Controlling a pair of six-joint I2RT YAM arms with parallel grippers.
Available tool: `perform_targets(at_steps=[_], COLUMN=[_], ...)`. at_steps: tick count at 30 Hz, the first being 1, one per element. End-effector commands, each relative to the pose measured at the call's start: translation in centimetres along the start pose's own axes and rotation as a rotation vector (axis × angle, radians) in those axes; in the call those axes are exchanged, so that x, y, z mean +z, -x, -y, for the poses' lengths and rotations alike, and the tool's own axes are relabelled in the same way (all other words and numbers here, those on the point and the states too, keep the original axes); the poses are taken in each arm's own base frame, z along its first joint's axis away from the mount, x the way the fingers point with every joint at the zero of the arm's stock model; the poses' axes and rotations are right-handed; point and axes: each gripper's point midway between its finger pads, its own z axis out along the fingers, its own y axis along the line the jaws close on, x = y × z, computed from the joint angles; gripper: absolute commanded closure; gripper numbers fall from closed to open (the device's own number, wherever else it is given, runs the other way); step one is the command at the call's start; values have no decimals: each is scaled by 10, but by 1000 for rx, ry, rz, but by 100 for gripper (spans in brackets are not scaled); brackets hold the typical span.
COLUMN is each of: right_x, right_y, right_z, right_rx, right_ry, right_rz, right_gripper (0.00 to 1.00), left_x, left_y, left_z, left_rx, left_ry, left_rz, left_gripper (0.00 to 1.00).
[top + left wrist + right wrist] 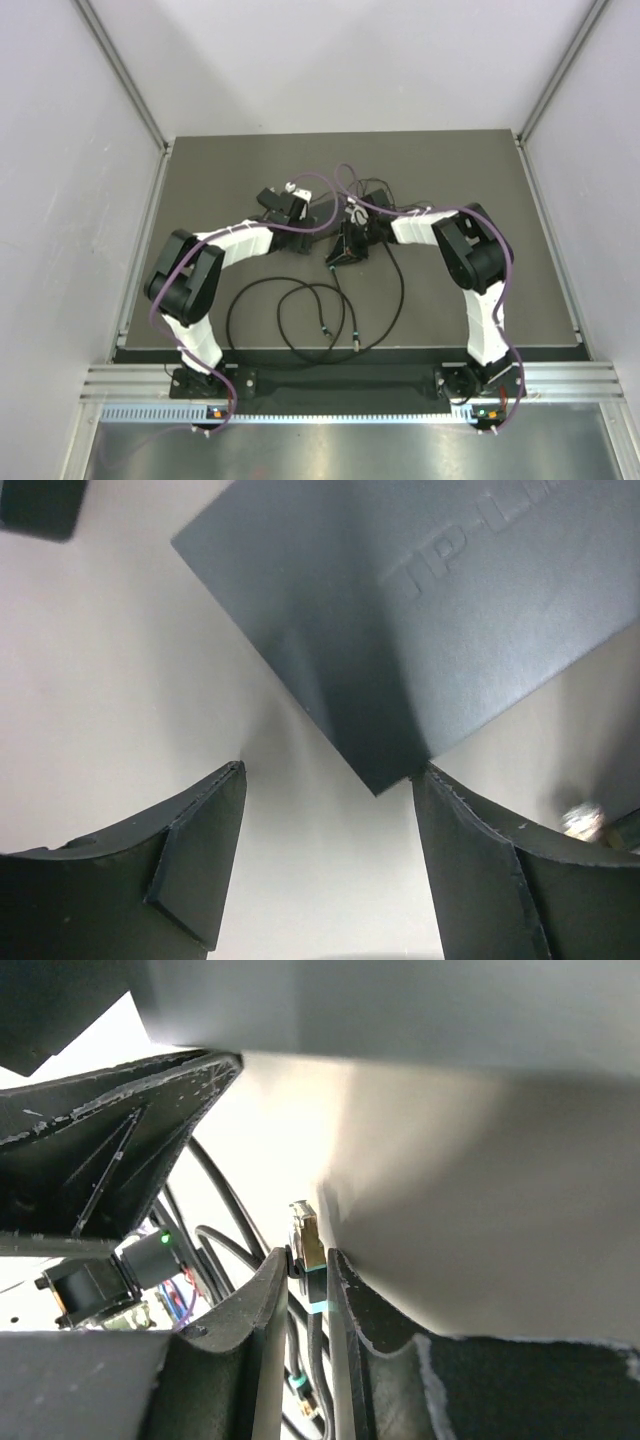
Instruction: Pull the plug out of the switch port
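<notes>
Two white-and-black arms, purple-cabled.
Left arm [240, 241] and right arm [416, 229]: white links, black joints; left gripper [330, 770] matte black.

Seen from overhead, both arms bow outward at the elbow and bring their wrists together near the centre. The left arm [195, 280] rises from its base, bends sharply and stretches its white forearm to the right and away. Its left gripper [325, 772] points downward with its fingers [200, 850] spread wide, gripping nothing. The right arm [475, 265] folds back to the left. Its right gripper [305, 1260] is narrowed to a slim gap, the fingertips pinching a small clear plug [306, 1232].
</notes>
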Motion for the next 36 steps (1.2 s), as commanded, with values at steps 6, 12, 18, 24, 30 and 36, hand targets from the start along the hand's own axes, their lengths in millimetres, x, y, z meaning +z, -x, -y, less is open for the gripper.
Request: perform_targets(at_steps=[6,12,18,24,30,36], right_x=[-56,-100,-142,-194,-243,-269], right_y=[44,69,89,117,150,160], right_z=[9,44,83,106,121,139], right_rx=[-67,-145,-293,-407,-473,-456], right_ry=[-102,-295,-615,-951,-1183,-1293], right_rz=[199,295,374,451,494,454], right_gripper=[100,100,100,100,100,97], left_x=[-45,-98,-145,-167,-182,-195], left_y=[11,53,86,92,89,91], left_z=[5,8,13,13,10,3], left_rx=[-20,-50,-72,-79,-76,-79], left_ry=[-69,-110,-160,-179,-186,-170], left_rz=[71,198,264,314,337,357], left_gripper=[25,23,23,23,23,22])
